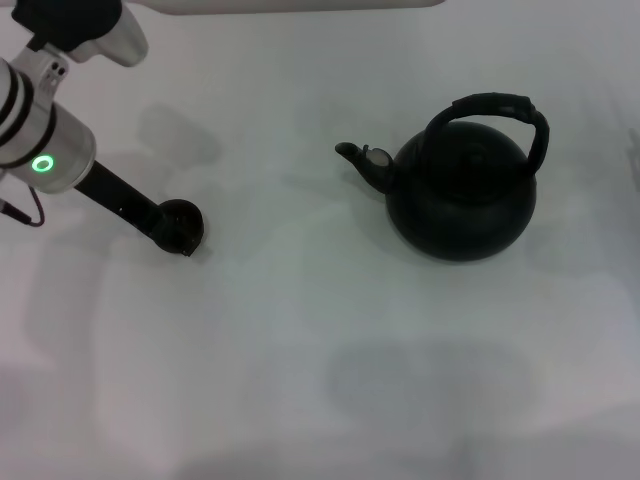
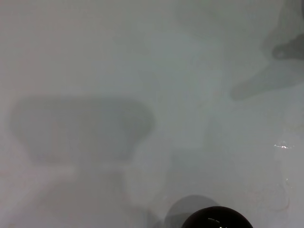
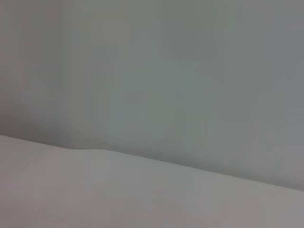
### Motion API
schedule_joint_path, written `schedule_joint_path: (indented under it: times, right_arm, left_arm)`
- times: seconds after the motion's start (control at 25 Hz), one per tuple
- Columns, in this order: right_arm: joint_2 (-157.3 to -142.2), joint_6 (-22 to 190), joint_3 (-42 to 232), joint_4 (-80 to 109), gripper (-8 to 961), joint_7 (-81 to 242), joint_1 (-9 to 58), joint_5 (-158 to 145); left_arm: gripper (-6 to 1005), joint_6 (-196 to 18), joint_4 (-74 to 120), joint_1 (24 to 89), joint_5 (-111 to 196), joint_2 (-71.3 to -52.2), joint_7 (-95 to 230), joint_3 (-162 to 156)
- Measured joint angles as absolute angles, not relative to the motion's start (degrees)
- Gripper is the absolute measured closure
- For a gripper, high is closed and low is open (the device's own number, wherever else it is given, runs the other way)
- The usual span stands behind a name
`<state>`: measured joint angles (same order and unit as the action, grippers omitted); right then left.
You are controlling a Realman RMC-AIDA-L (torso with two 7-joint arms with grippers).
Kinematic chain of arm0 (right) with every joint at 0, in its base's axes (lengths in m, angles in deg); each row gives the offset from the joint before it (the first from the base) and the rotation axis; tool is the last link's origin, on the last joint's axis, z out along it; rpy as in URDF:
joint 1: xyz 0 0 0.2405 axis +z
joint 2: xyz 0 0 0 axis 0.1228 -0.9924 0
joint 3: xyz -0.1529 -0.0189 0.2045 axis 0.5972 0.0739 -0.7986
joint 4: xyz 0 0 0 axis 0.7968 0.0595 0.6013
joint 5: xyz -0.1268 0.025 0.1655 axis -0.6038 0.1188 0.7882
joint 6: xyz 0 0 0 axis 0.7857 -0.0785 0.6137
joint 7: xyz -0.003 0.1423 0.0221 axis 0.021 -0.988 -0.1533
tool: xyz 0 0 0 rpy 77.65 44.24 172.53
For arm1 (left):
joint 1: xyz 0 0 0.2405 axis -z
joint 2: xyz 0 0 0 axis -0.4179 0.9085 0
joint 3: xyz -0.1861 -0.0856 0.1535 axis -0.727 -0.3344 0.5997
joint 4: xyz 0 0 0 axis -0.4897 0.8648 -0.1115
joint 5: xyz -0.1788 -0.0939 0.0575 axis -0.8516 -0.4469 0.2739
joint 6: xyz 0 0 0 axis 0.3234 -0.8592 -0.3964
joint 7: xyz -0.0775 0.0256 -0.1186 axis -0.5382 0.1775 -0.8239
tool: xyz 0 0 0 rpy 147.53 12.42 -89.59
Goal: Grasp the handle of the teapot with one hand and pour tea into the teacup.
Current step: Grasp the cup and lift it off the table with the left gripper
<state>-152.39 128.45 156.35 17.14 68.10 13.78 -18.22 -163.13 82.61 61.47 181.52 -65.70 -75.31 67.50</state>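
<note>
- The large round dark teapot (image 1: 462,195) stands on the white table (image 1: 300,350), its spout at nine o'clock towards the tiny dark round teacup (image 1: 181,225).
- The left hand (image 1: 172,230) is at the teacup; whether it is clamped I cannot tell.
- The black arched handle (image 1: 495,110) is free; the right hand is out of view, though that side is probably nearer.

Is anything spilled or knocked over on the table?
No. The teapot stands upright, handle arched over its top, and no spill shows on the table. The left gripper is at the teacup.
</note>
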Motion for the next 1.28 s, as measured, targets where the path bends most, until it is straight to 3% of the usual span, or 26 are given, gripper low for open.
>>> schedule_joint_path:
  times: [1.2, 1.28]
  right_arm:
    - [-152.4, 128.5, 156.3, 17.5, 539, 68.1, 13.8, -18.2]
    - [-152.4, 128.5, 156.3, 17.5, 539, 68.1, 13.8, -18.2]
  left_arm:
    - [137, -159.3, 79.3, 62.8, 181.8, -65.64, -75.3, 69.8]
    - [242, -159.3, 79.3, 62.9, 181.9, -65.62, -75.3, 69.8]
